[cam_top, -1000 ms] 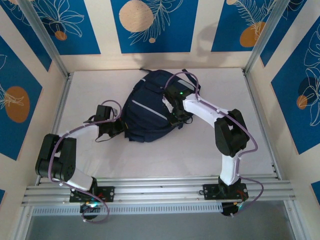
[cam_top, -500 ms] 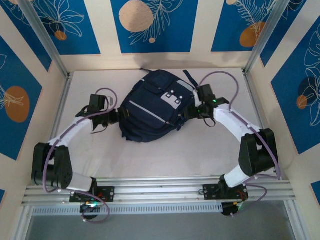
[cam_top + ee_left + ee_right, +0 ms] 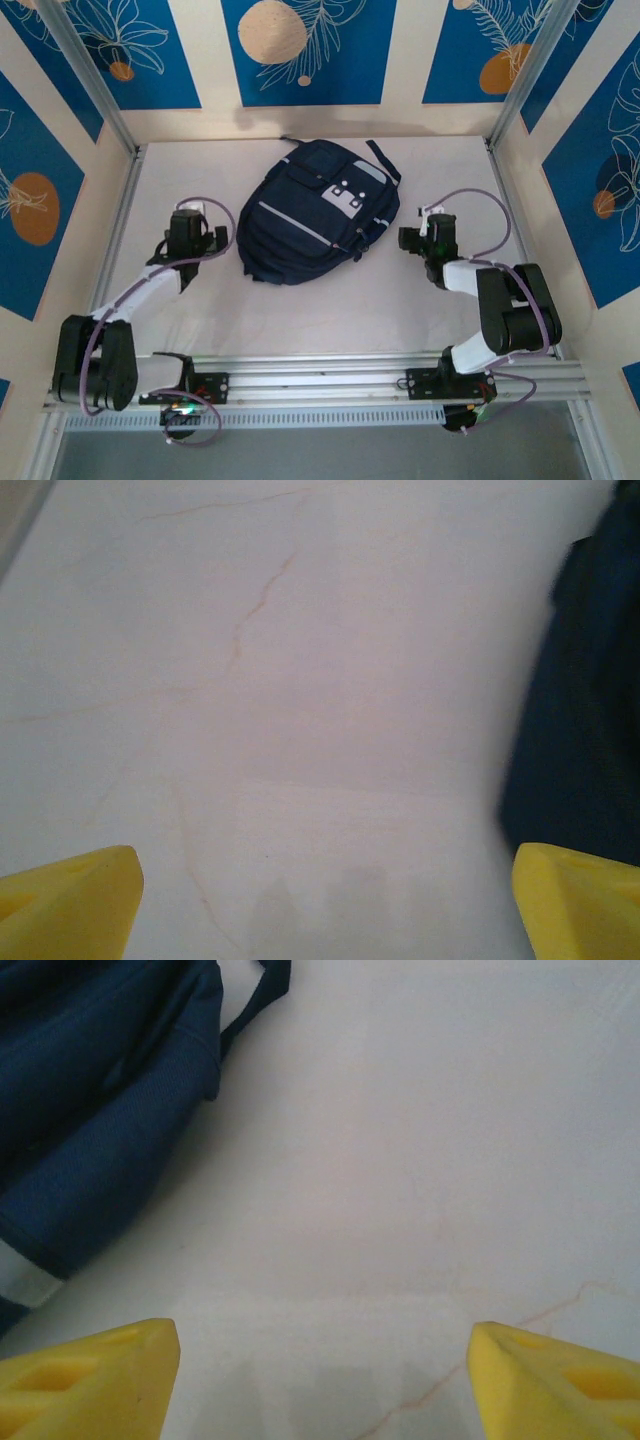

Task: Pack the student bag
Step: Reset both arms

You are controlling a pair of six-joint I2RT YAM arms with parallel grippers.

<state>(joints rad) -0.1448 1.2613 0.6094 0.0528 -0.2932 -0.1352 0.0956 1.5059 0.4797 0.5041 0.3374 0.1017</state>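
Observation:
The student bag (image 3: 300, 225) is a dark navy backpack with thin light stripes and a small white patch. It lies flat at the middle back of the white table, straps toward the far right. My left gripper (image 3: 190, 228) hovers to its left, apart from it, open and empty. In the left wrist view the gripper (image 3: 325, 905) shows yellow fingertips (image 3: 70, 900) spread wide over bare table, the bag (image 3: 585, 710) at the right edge. My right gripper (image 3: 415, 238) stands open to the bag's right. In the right wrist view that gripper (image 3: 325, 1375) holds nothing, the bag (image 3: 90, 1110) at upper left.
The table (image 3: 330, 310) is boxed in by cream and blue patterned walls with metal posts at the corners. An aluminium rail (image 3: 320, 378) along the near edge carries both arm bases. A bag strap (image 3: 385, 160) trails toward the far right.
Both grippers have opened, let go of the bag and drawn back to either side. The bag has settled flat, its white patch now uncovered.

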